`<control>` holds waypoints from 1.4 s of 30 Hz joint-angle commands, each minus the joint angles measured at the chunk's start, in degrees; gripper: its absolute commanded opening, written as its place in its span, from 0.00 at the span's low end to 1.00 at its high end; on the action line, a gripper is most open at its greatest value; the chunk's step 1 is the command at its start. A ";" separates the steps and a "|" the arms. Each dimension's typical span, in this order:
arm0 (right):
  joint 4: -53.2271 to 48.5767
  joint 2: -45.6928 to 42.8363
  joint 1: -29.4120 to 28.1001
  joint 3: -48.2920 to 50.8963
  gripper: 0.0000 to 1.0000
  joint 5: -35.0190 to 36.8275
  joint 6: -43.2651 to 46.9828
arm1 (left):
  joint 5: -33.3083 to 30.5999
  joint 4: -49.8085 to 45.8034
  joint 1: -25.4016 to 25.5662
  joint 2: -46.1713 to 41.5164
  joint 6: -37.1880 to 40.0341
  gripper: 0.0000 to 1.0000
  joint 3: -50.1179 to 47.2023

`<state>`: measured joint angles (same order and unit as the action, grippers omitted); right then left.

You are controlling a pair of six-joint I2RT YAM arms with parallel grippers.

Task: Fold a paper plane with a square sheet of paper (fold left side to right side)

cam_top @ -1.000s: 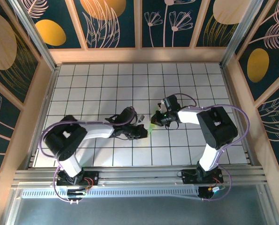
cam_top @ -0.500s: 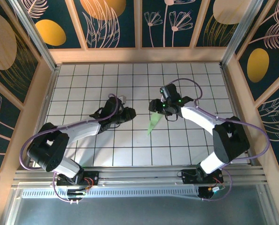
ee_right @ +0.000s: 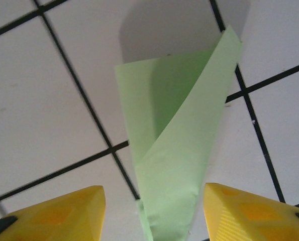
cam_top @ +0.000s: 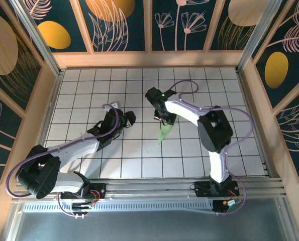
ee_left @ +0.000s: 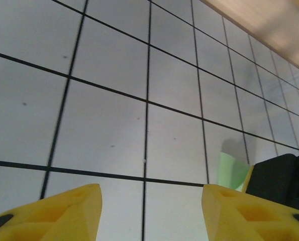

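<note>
I saw R gripper (ee_right: pixel 152 191) wide open, paper plane (ee_right: pixel 174 145) loose in its gap at frame bottom-ctr; L gripper (ee_left: pixel 150 188) wide too, empty.

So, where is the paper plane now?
In the top view the paper plane lies mid-table, close by the right gripper, the left gripper off to its left.

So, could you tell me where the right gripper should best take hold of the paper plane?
Probably its narrow end: the layers of the paper plane pinch together there, while the far end flares open. The right gripper is open with that end between its fingers, so coming straight down from above looks best.
</note>
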<state>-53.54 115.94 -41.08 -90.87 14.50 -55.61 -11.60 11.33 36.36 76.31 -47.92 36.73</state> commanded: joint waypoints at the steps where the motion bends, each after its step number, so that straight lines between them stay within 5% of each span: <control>1: -10.59 4.19 -1.78 -5.19 0.53 6.41 -3.72 | -3.95 -0.61 -0.41 -1.18 2.08 0.56 -0.35; 23: -12.91 10.36 -2.51 -7.74 0.40 6.16 -4.60 | -3.23 -1.93 -0.41 1.02 4.60 0.56 0.32; 35: -13.43 10.71 -3.22 -7.74 0.46 7.56 -4.68 | -1.41 -2.10 -0.41 2.63 4.87 0.56 1.15; 42: -14.30 10.63 -3.39 -7.83 0.34 8.10 -5.21 | -1.81 -2.54 -0.47 2.53 5.13 0.56 1.32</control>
<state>-64.93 125.69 -43.94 -97.89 19.97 -59.00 -13.52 9.80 36.29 78.50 -43.72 36.71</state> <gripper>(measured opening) 0.351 0.560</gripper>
